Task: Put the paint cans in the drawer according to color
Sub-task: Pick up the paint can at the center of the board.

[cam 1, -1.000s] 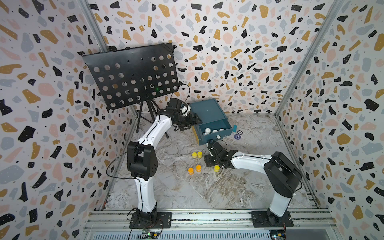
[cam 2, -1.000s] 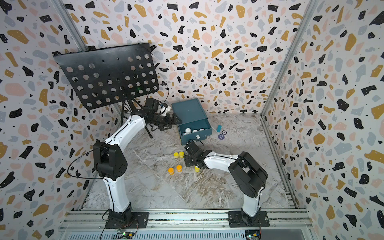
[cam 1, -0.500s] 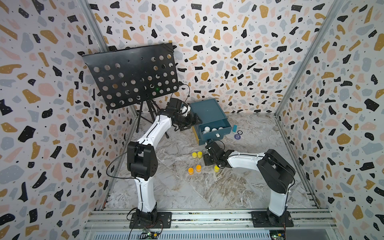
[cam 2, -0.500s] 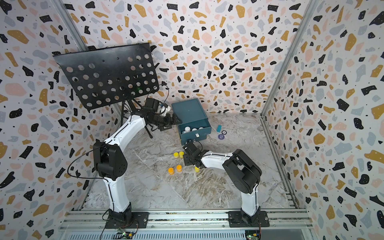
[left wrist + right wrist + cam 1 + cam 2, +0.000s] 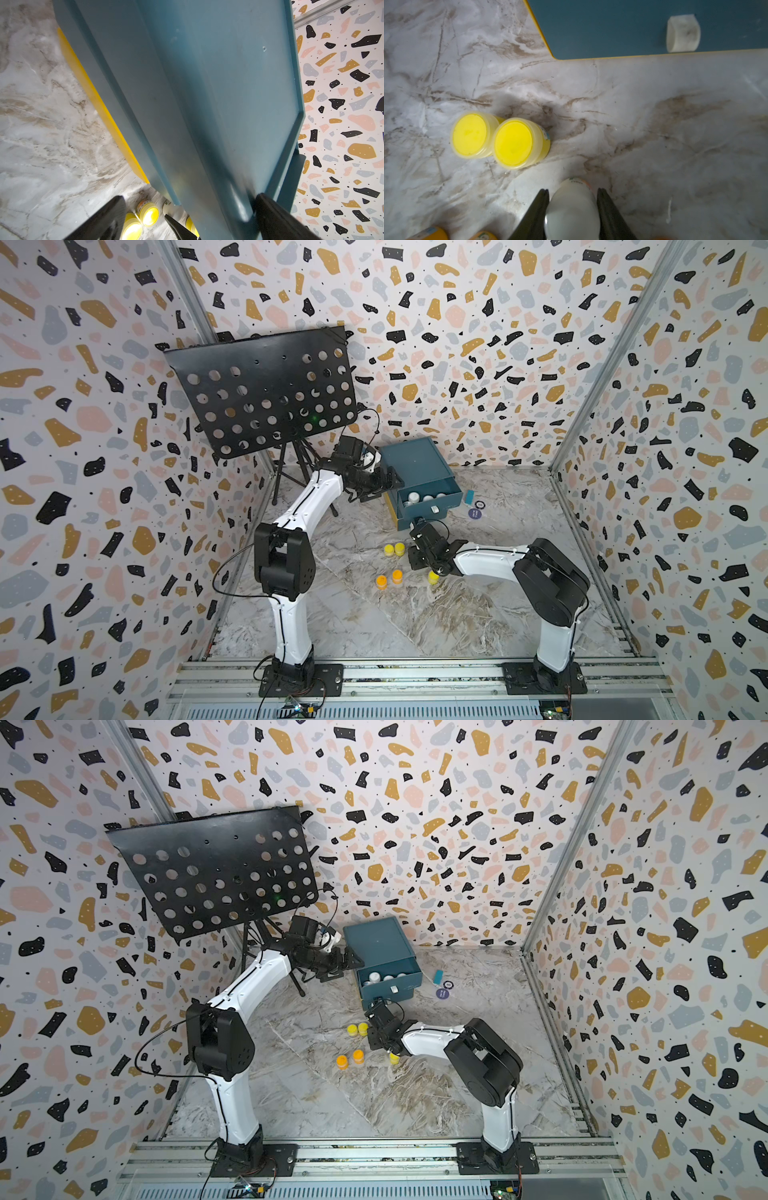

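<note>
The right wrist view showed the right gripper [image 5: 573, 189] with its two fingers pushed in on a white can [image 5: 571, 212], one finger on each side. A second before, those fingers had stood wider apart, so the hand had just closed. The white can stood on the table [image 5: 654, 124] and was not lifted yet. It was near two yellow cans [image 5: 471, 135] that touched each other.

In both top views the right arm had leaned in a little and hid the white can. The two yellow cans, one more yellow can [image 5: 433, 577] and two orange cans [image 5: 381, 581] had not moved. The drawer [image 5: 432, 510] was pulled out of the blue box [image 5: 415, 464], with white cans inside it, but it had moved in a little.

The left gripper [image 5: 190, 197] had its fingers spread wide around a corner of the blue box. One finger touched the box, and it pinched nothing.

I think the grab was done. The next job was to lift the white can and put it in the drawer with the other white ones
</note>
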You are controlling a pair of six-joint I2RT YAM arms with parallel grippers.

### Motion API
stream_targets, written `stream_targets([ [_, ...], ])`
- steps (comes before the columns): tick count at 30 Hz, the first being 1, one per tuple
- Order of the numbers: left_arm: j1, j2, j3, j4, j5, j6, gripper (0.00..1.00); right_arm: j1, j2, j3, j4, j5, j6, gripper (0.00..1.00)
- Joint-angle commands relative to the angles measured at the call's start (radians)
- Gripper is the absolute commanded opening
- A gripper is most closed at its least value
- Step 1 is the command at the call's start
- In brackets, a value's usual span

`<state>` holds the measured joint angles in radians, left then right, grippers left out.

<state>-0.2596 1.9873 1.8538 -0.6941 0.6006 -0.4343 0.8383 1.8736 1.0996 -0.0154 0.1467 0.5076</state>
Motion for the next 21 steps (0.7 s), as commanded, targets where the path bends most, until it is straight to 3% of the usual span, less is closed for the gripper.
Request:
stream_targets([
  [1, 0.007, 0.016, -0.011, -0.035, -0.015, 0.012, 1.00, 0.022, -0.117, -0.023, -0.021, 0.023, -0.013, 0.34],
  [12, 0.007, 0.016, -0.013, -0.035, -0.017, 0.012, 1.00, 0.070, -0.448, -0.081, -0.208, 0.138, -0.056, 0.29],
  [21, 0.006, 0.018, -0.014, -0.034, -0.017, 0.011, 1.00, 0.066, -0.547, 0.167, -0.463, 0.203, -0.108, 0.29],
])
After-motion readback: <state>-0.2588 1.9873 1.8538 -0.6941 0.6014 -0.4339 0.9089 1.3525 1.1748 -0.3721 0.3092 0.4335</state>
